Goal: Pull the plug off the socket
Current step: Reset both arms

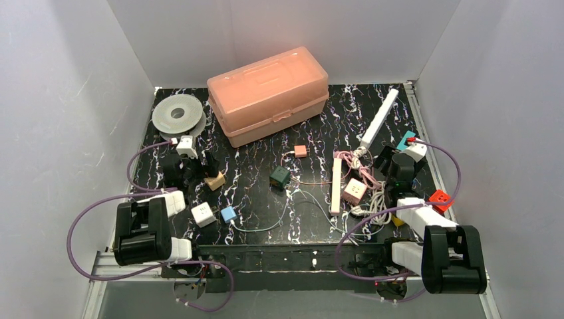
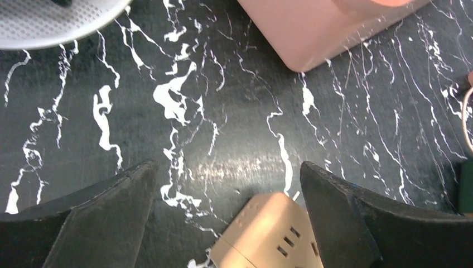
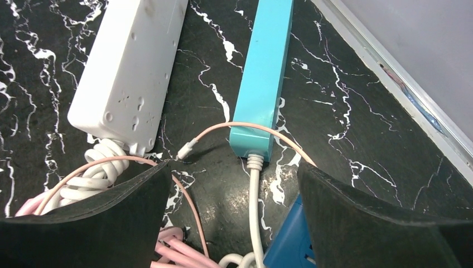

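Left gripper [image 2: 227, 167] has its two dark fingers [image 2: 111, 212] spread wide apart over the black table [image 2: 223, 100] with white marble veins, and a tan socket cube [image 2: 268, 234] sits between them at the bottom edge, slots facing up, closer to the right finger. Up top there's the corner of a pink box [image 2: 329, 28], plus part of a white perforated disc [image 2: 50, 22] in the top-left corner. A thin pink cable [image 2: 466, 123] peeks in at the right edge.
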Action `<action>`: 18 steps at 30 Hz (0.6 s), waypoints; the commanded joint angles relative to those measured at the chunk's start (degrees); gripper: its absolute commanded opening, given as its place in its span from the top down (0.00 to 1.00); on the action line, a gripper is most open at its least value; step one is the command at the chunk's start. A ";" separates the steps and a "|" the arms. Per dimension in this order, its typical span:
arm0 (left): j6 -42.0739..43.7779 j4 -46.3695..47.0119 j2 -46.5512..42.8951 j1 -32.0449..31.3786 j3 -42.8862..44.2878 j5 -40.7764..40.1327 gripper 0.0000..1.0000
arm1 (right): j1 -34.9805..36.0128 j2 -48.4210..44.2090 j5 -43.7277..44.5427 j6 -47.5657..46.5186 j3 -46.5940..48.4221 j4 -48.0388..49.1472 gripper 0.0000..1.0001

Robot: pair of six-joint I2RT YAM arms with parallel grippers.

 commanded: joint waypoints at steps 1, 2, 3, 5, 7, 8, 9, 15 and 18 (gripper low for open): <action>0.75 10.25 3.27 0.18 0.03 -1.52 0.02 | -0.22 3.68 0.40 -2.67 0.88 8.02 0.10; 0.79 10.03 4.15 0.12 0.50 -1.82 0.02 | -0.20 3.93 0.12 -2.57 1.63 7.01 0.11; 0.57 10.21 5.08 0.01 0.80 -2.16 0.02 | -0.17 4.27 0.03 -2.98 1.62 7.58 0.11; 0.41 11.74 6.45 0.03 0.61 -2.36 0.02 | -0.28 4.01 -0.65 -3.28 1.50 7.80 0.12; 1.09 12.11 6.07 -0.41 -0.01 -2.68 0.02 | -0.15 2.91 -2.77 -3.96 0.28 8.85 0.12; 1.39 13.71 5.94 -0.77 -0.90 -2.85 0.02 | -0.21 2.43 -3.81 -3.83 -0.06 8.72 0.12; 2.09 16.63 6.14 -1.15 -2.31 -2.62 0.02 | -0.18 1.91 -5.07 -3.30 -0.02 7.61 0.12; 2.17 22.83 8.57 -1.97 -4.73 -3.70 0.02 | 0.29 0.06 -1.01 -5.34 -3.92 15.60 0.12; 2.92 20.05 8.01 -2.30 -4.01 -4.20 0.02 | -0.62 1.86 -0.14 -8.16 -2.25 17.94 0.08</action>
